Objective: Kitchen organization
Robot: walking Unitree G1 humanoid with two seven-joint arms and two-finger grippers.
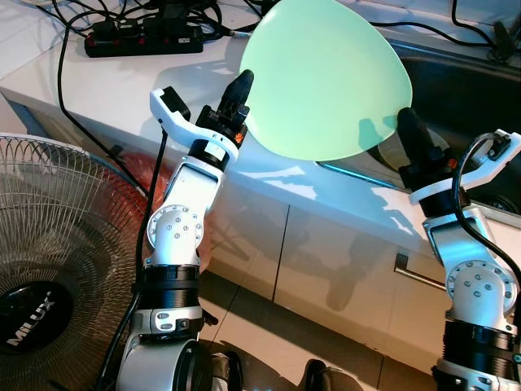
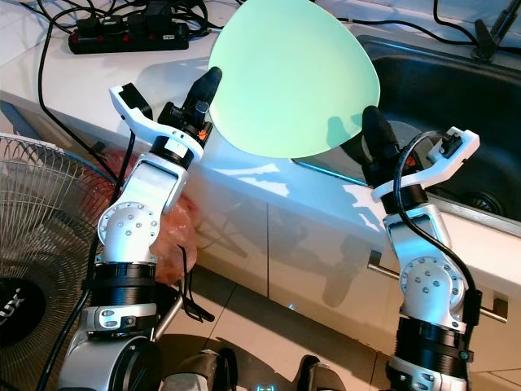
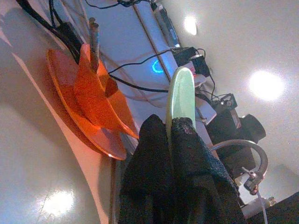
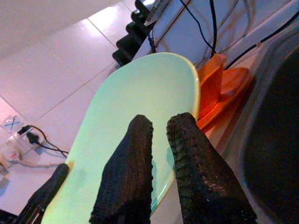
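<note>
A pale green plate (image 1: 326, 73) is held up tilted over the white counter's (image 1: 98, 90) front edge. My left gripper (image 1: 242, 90) is shut on the plate's left rim; in the left wrist view the thin green edge (image 3: 181, 93) stands between the two black fingers (image 3: 149, 154). My right gripper (image 1: 404, 126) is at the plate's lower right rim. In the right wrist view its fingers (image 4: 135, 154) are close together and lie over the plate's face (image 4: 140, 88), not around the rim. Orange plates (image 4: 219, 88) stand behind the green plate on the counter.
A dark sink (image 1: 464, 90) lies to the right, with a curved faucet (image 3: 243, 149). A black power strip (image 1: 142, 39) and cables lie at the counter's back. A standing fan (image 1: 49, 269) is at my lower left. White cabinet fronts with a handle (image 1: 419, 273) are below.
</note>
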